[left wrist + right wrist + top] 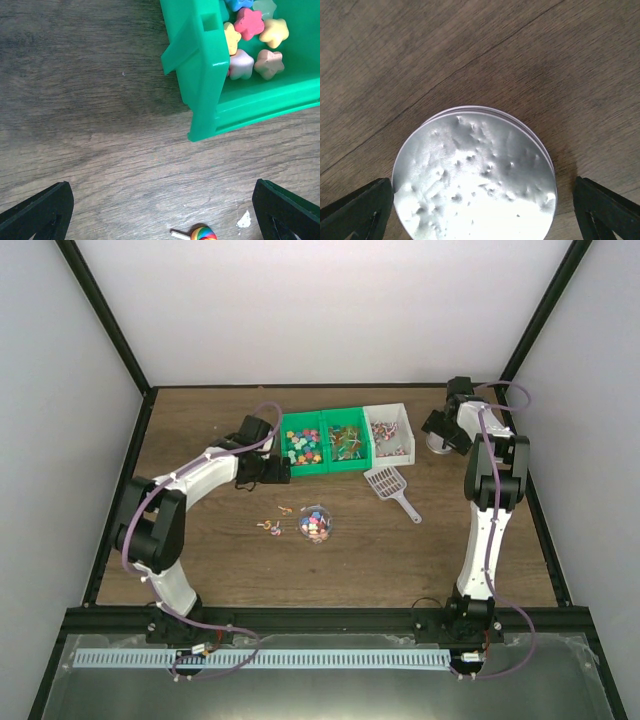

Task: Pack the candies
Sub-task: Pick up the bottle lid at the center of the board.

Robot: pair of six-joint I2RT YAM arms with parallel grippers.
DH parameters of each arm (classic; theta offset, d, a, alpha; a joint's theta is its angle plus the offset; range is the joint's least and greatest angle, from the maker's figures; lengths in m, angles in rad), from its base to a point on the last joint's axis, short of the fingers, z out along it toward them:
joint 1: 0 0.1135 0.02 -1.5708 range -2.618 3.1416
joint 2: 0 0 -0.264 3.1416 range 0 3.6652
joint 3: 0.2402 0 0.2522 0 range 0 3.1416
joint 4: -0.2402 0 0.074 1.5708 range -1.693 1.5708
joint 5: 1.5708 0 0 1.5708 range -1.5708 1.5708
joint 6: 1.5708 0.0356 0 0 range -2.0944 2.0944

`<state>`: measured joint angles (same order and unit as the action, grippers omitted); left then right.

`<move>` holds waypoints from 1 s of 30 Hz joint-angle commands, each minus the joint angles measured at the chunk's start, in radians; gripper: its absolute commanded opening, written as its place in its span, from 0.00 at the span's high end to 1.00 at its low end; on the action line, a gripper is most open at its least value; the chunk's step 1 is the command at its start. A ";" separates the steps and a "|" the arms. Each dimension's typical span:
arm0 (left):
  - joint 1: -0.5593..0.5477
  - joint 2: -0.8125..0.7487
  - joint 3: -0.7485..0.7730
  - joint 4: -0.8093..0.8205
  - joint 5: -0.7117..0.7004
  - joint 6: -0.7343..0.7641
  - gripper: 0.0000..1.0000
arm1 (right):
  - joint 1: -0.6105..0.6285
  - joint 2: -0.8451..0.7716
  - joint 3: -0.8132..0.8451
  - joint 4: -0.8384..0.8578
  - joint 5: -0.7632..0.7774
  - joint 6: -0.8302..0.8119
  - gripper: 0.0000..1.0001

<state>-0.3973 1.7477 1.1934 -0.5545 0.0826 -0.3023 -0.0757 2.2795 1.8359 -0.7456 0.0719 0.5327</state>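
The candies show in several places. Star-shaped candies (305, 446) fill the left green bin (292, 468), and in the left wrist view the same candies (255, 40) lie inside the bin's corner (205, 95). More candies (316, 523) sit in a small clear bowl, and loose lollipops (272, 526) lie beside it. One rainbow lollipop (202, 233) lies on the table below my left fingers. My left gripper (272, 472) (160, 192) stands open by the bin's near-left corner, holding nothing. My right gripper (438, 432) (482, 182) is open over a round silver tin lid (475, 175), its fingers on either side.
A second green bin (347, 462) holds stick candies, and a white bin (392, 412) stands to its right. The grey scoop (391, 489) lies on the wood in front of the white bin. The silver lid (440, 447) rests at the back right, near the black frame.
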 commanded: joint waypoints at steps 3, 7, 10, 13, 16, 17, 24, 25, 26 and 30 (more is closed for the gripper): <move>0.000 0.012 0.027 0.002 -0.010 0.011 0.00 | -0.007 0.021 0.054 0.006 0.012 -0.023 0.00; 0.000 0.012 0.027 0.001 -0.015 0.011 0.00 | -0.007 0.021 0.051 0.017 0.015 -0.029 0.00; 0.000 0.016 0.026 -0.001 -0.016 0.011 0.00 | -0.007 0.036 0.068 0.013 0.015 -0.035 0.00; 0.000 0.016 0.026 -0.001 -0.015 0.009 0.00 | -0.007 0.065 0.101 -0.015 0.026 -0.040 0.01; 0.000 0.019 0.022 -0.001 -0.019 0.009 0.00 | -0.008 0.083 0.111 -0.025 0.035 -0.049 0.01; 0.000 0.019 0.022 -0.002 -0.020 0.009 0.00 | -0.007 0.088 0.110 -0.027 0.037 -0.050 0.01; 0.000 0.027 0.026 -0.008 -0.020 0.011 0.00 | -0.006 0.097 0.106 -0.041 0.034 -0.050 0.08; 0.000 0.026 0.027 -0.008 -0.019 0.011 0.00 | -0.006 0.097 0.106 -0.045 0.035 -0.053 0.08; 0.000 0.028 0.027 -0.007 -0.018 0.010 0.00 | -0.006 0.097 0.104 -0.047 0.039 -0.055 0.08; 0.000 0.033 0.028 -0.007 -0.014 0.009 0.00 | 0.000 0.088 0.089 -0.051 0.046 -0.072 0.07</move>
<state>-0.3973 1.7645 1.1973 -0.5560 0.0685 -0.3023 -0.0753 2.3421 1.9198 -0.7536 0.1085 0.4789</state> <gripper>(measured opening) 0.999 0.925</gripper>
